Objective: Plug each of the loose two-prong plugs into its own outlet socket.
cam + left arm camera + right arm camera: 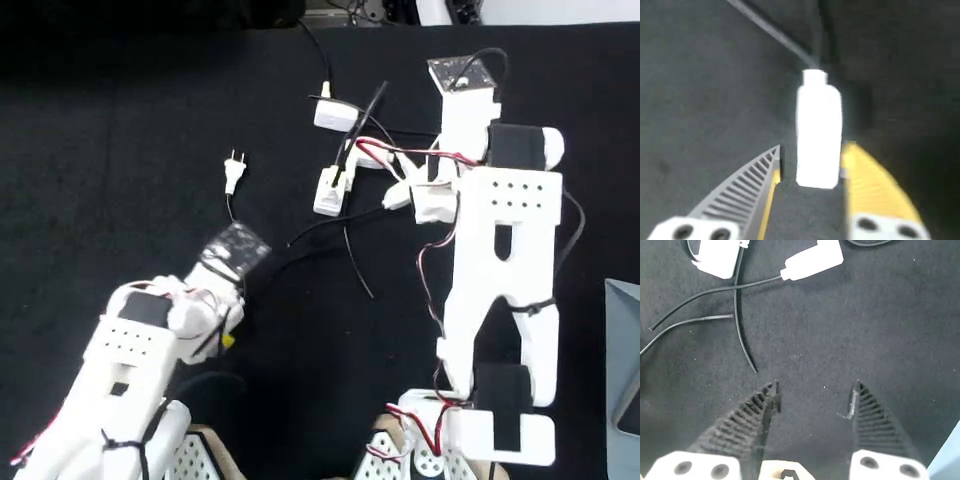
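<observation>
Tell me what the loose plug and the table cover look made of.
Loose plug: white body looks like smooth moulded plastic, with thin prongs, probably metal. Table cover: black, matte, likely felt or cloth, going by its fine fuzzy speckle.

The left arm [130, 350] and right arm [505, 230] are built of white shells and black motor blocks. Red wires are strung behind the ribbed jaws, which are yellow on the left and black on the right.

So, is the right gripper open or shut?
Open: the right gripper has its fingers well apart over the black table, nothing between them.
</observation>
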Controlling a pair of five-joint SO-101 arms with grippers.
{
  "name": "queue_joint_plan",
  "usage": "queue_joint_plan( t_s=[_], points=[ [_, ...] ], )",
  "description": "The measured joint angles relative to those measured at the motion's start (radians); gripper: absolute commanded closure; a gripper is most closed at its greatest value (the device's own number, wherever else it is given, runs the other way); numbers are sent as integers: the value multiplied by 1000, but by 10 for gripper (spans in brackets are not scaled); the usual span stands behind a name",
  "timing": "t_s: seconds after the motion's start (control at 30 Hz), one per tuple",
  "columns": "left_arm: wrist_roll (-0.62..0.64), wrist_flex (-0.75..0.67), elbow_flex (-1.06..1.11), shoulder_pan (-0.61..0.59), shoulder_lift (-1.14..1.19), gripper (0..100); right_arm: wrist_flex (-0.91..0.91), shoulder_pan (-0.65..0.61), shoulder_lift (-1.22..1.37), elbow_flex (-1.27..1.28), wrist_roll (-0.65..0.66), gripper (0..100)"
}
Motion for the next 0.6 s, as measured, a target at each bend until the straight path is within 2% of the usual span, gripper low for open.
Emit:
queue_joint_plan(
  t_s=[0.37, 0.5, 0.6],
  points=[
    [32, -152, 17, -186, -9, 718, 0, 0, 0, 0, 0, 783],
    [29, -147, 5, -232, -9, 715, 0, 0, 0, 0, 0, 783],
    [29, -75, -52, -236, -9, 715, 0, 0, 0, 0, 0, 783]
  ],
)
